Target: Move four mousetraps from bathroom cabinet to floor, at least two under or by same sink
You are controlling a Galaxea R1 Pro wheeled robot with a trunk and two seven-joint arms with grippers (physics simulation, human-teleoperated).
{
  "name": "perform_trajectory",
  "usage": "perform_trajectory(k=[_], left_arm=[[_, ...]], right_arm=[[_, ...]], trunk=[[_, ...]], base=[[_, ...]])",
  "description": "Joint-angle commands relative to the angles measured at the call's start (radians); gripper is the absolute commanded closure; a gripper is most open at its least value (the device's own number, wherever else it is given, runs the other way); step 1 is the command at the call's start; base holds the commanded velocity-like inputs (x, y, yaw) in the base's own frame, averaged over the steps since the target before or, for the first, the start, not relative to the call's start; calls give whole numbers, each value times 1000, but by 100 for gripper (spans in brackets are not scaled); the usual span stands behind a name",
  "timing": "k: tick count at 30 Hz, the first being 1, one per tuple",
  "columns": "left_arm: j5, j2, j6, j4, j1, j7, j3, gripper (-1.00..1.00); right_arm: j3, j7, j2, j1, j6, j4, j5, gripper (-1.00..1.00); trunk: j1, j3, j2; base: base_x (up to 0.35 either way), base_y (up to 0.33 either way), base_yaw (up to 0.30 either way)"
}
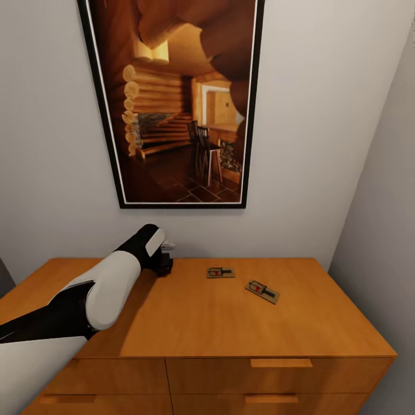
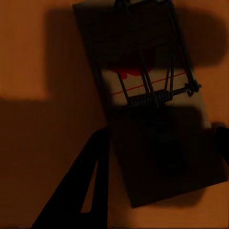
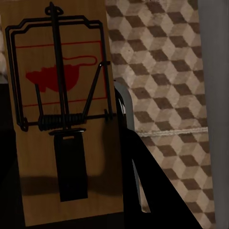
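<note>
Head view: two mousetraps (image 1: 221, 272) (image 1: 262, 291) on the cabinet (image 1: 190, 317). Right gripper (image 3: 67, 143) clenches a third mousetrap (image 3: 62, 119) above the bathroom floor (image 3: 162, 71); left gripper (image 2: 157, 157), open, straddles a fourth mousetrap (image 2: 148, 95).

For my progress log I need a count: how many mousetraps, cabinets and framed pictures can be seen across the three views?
Mousetraps: 4
Cabinet: 1
Framed picture: 1
Total: 6
</note>
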Motion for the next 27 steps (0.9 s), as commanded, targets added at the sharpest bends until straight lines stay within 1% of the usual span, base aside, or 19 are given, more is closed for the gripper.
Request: perform_trajectory(k=[1,27], left_arm=[[4,-1,4,35,0,5,8,100],[4,-1,4,35,3,5,8,100]], right_arm=[[7,7,0,0,-1,-1,-14,100],[7,6,0,0,-1,-1,-14,100]], trunk=[[0,1,0],[0,44,0]], base=[[0,0,0],[0,0,0]])
